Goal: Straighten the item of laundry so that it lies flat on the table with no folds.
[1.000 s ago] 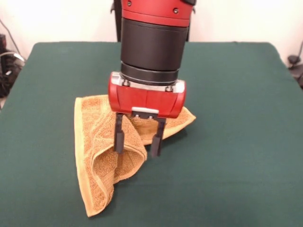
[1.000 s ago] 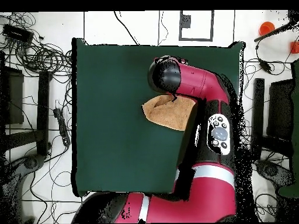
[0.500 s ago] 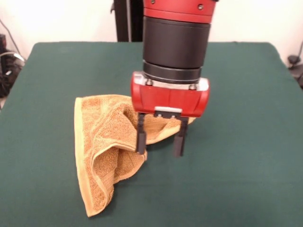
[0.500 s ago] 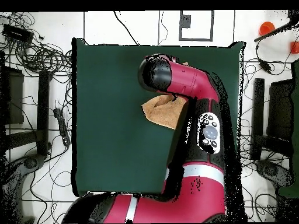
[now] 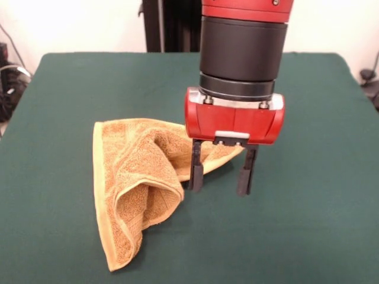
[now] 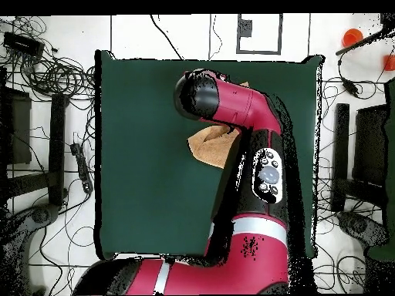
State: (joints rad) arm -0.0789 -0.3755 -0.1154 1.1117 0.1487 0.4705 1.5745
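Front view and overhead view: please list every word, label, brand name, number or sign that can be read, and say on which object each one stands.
No text can be read in either view.
The towel: no print shows, and no tag is visible.
The claw and its red housing: plain, with no marking.
The arm in the overhead view: a cluster of round buttons, with any symbols too small to read.
The table: plain green cloth.

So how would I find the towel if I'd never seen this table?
Start at the big dark green table. Under the red and black arm, beside its open tool, lies the towel. It is golden-orange, fuzzy and rumpled into folds, the only cloth thing lying on the green.
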